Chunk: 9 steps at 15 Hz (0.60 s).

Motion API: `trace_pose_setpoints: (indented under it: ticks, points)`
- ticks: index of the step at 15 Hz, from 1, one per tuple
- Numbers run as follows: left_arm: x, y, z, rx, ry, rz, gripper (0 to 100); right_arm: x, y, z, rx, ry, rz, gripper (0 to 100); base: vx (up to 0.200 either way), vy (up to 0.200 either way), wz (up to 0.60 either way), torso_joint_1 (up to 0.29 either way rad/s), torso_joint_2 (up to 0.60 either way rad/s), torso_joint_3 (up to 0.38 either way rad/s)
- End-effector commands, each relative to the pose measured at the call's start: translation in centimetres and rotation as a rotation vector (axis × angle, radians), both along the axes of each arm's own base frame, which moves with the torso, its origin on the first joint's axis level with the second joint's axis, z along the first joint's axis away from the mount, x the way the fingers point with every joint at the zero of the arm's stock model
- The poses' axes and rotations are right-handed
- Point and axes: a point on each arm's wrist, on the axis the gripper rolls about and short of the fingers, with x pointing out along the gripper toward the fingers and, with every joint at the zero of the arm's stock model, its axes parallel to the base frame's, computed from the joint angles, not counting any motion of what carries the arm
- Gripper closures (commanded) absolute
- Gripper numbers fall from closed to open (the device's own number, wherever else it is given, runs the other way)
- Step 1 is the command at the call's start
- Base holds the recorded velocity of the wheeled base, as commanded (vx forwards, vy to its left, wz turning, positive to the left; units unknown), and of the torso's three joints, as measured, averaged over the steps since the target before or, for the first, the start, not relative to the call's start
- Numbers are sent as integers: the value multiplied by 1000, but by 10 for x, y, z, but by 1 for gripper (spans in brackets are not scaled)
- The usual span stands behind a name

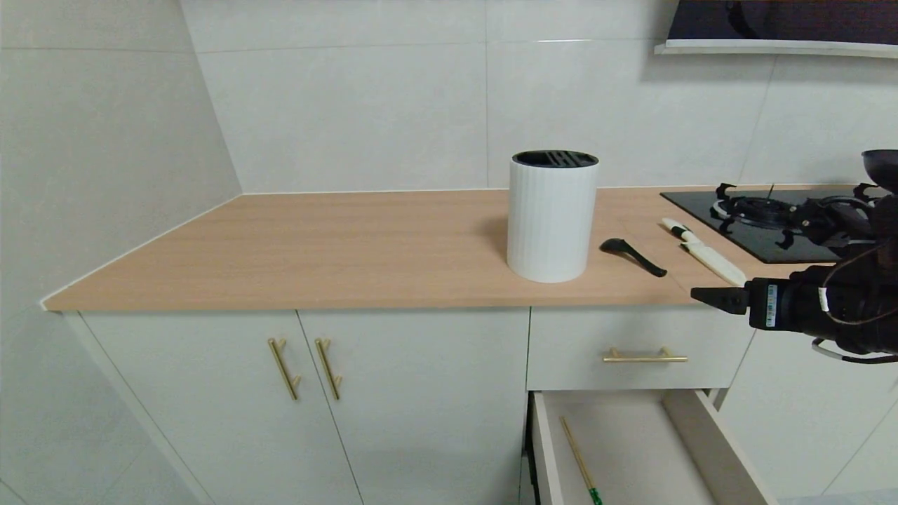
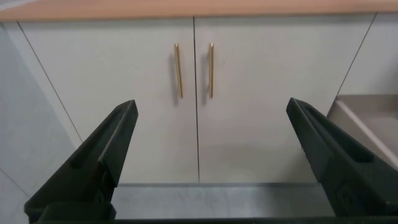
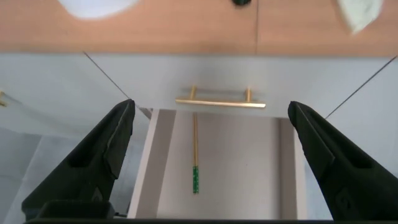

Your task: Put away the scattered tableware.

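Observation:
A white ribbed utensil holder [image 1: 551,217] with a black slotted top stands upright on the wooden counter [image 1: 337,245]. To its right lie a black spoon [image 1: 631,256] and a white knife [image 1: 704,252]. Below, the lower drawer [image 1: 701,435] is pulled out, with chopsticks [image 1: 579,459] lying in it. My right gripper [image 1: 717,297] hangs open and holding nothing in front of the counter edge, above that drawer [image 3: 236,162] and its chopsticks [image 3: 194,152]. My left gripper [image 2: 211,104] is open with nothing in it and faces the double cabinet doors [image 2: 196,112].
A black gas stove [image 1: 758,217] takes up the counter's right end, close to the knife. The shut upper drawer with a brass handle [image 1: 644,358] sits above the open one. Tiled walls bound the counter at the back and left. The counter left of the holder is bare.

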Motion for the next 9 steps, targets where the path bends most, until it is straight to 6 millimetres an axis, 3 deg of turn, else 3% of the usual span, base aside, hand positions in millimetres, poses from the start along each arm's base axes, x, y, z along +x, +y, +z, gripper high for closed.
trace_pose_setpoints:
  ticks: [1,6,9]
  points:
    - [0,0,0,0,0,0,0,1,0,-1,0,4,2,0,0,0,0,207,-491,-290]
    - [0,0,0,0,1,0,0,4,1,-1,2,-1,5,0,0,0,0,218,-504,-283]
    - [0,0,0,0,1,0,0,25,4,-11,-13,-42,7,0,0,0,0,93,-211,-118]
